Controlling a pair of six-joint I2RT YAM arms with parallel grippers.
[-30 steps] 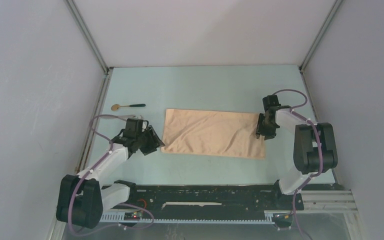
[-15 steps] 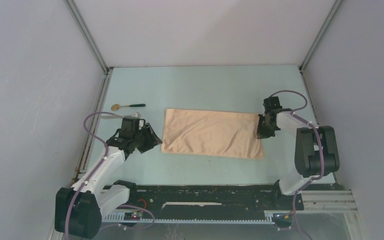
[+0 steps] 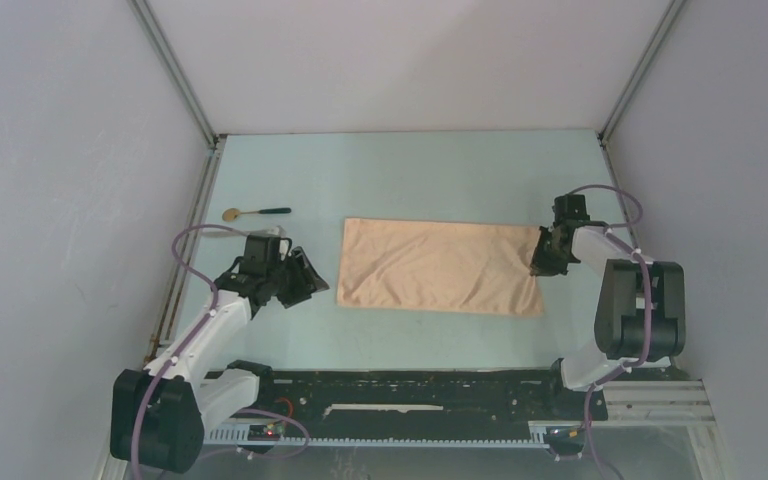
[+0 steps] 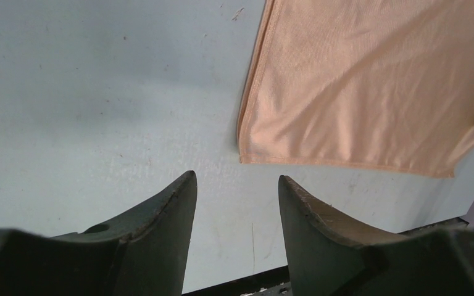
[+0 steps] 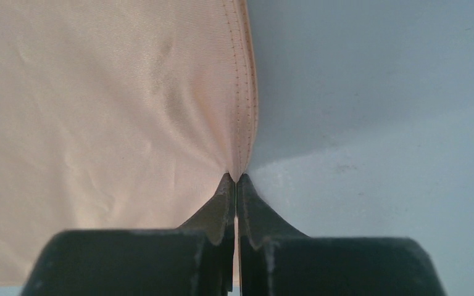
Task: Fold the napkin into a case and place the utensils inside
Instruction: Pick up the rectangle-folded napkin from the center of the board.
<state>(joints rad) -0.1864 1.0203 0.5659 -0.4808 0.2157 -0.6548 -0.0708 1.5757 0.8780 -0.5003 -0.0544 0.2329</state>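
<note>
- The step in hand, as I read it, is the folding. The napkin (image 3: 440, 267) lies as a flat oblong on the table (image 3: 410, 170), with no pocket formed yet and no utensils in it.
- My right end effector (image 3: 545, 262) is clamped on the hem of the napkin's right short edge, and its wrist view shows the cloth pinched between the closed jaws.
- My left end effector (image 3: 305, 280) is open and empty, just beside the left short edge but apart from the cloth.
- The napkin's long axis runs left to right, with a short edge facing each arm.
- Next, I judge, the pinched edge will be pulled on rightward, dragging the whole cloth along — the left may need to pin its end.
- The spoon (image 3: 255, 212) lies well left of the napkin, bowl pointing left; I cannot pick out the second utensil.
</note>
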